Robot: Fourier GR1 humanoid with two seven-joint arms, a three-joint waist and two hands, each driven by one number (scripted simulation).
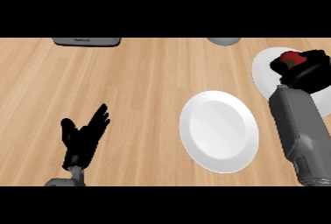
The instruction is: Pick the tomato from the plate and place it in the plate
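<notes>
Both right hand (pixel 311 71) and clasped tomato (pixel 291 58) sit over the right-edge plate (pixel 262 75).

I see a light wooden desk (pixel 139 83). At its far edge are 2 things, both partly cut off: a flat dark grey object (pixel 87 41) on the left and a rounded grey object (pixel 224 40) further right.

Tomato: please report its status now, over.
Right hand curled round tomato, at the right plate. Left hand open, resting lower left. Nothing between tomato and middle plate.
</notes>
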